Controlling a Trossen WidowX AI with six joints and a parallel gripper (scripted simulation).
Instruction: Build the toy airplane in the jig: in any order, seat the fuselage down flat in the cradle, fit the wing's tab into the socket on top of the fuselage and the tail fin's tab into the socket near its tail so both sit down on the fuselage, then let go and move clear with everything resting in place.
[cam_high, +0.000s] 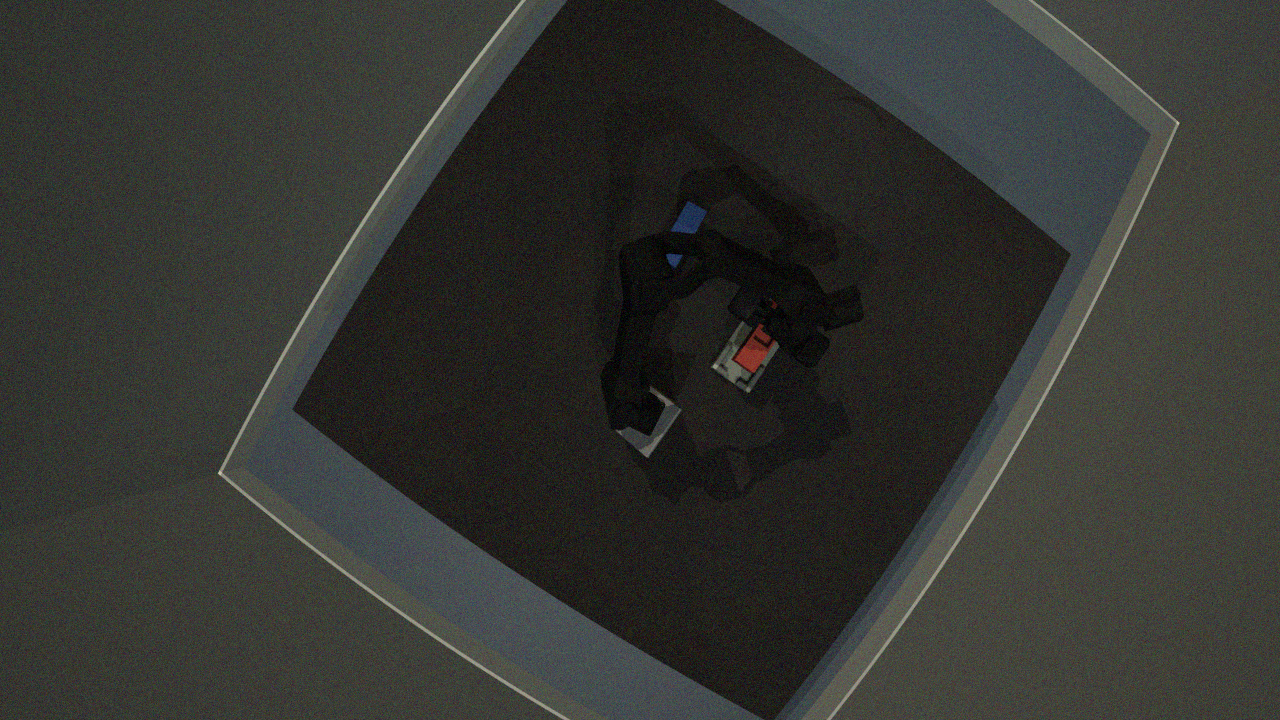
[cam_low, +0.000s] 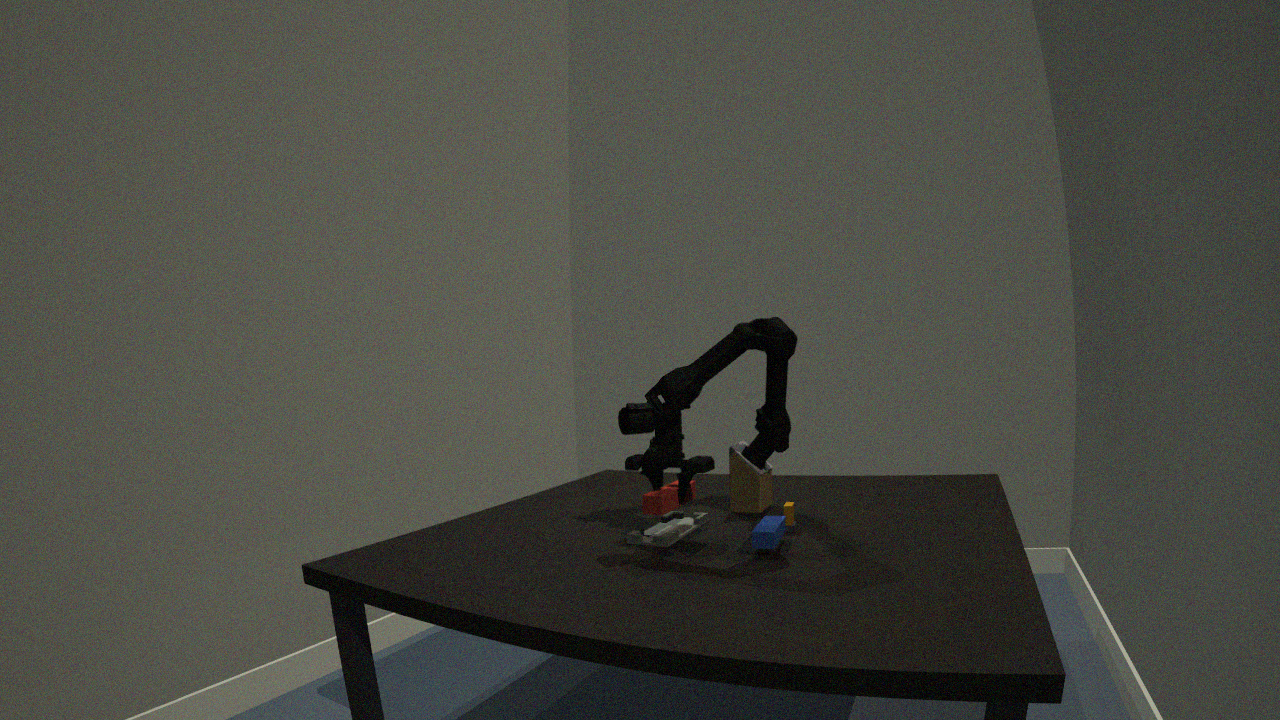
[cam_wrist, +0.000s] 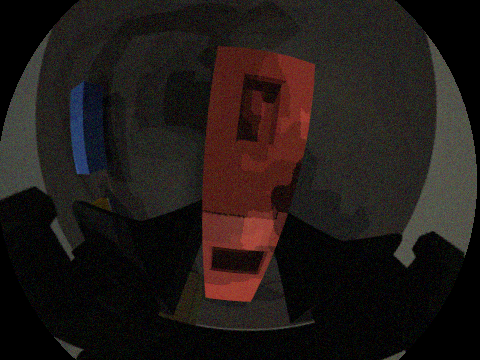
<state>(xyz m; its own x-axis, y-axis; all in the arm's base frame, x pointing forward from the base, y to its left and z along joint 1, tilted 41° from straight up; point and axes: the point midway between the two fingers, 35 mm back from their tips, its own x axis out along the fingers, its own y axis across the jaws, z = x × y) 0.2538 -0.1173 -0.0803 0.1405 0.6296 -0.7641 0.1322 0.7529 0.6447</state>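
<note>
The red fuselage (cam_high: 752, 351) (cam_low: 660, 502) (cam_wrist: 250, 185) is level, with two dark sockets facing up in the wrist view. My gripper (cam_high: 771, 320) (cam_low: 671, 494) (cam_wrist: 240, 206) is shut on it across its narrower part. Fuselage and gripper hang a little above the grey jig (cam_high: 729, 369) (cam_low: 666, 535), overlapping it from above; the wrist view hides the jig. The blue wing (cam_high: 689, 217) (cam_low: 768, 533) (cam_wrist: 78, 131) lies on the table, partly under the arm in the top view. The small yellow tail fin (cam_low: 788, 513) (cam_wrist: 102, 203) stands near the wing, hidden in the top view.
The arm's tan base block (cam_high: 660, 428) (cam_low: 750, 488) stands behind the jig and wing in the exterior view. The black arm arches over the wing's area. The dark table (cam_high: 501, 376) (cam_low: 537, 591) carries everything.
</note>
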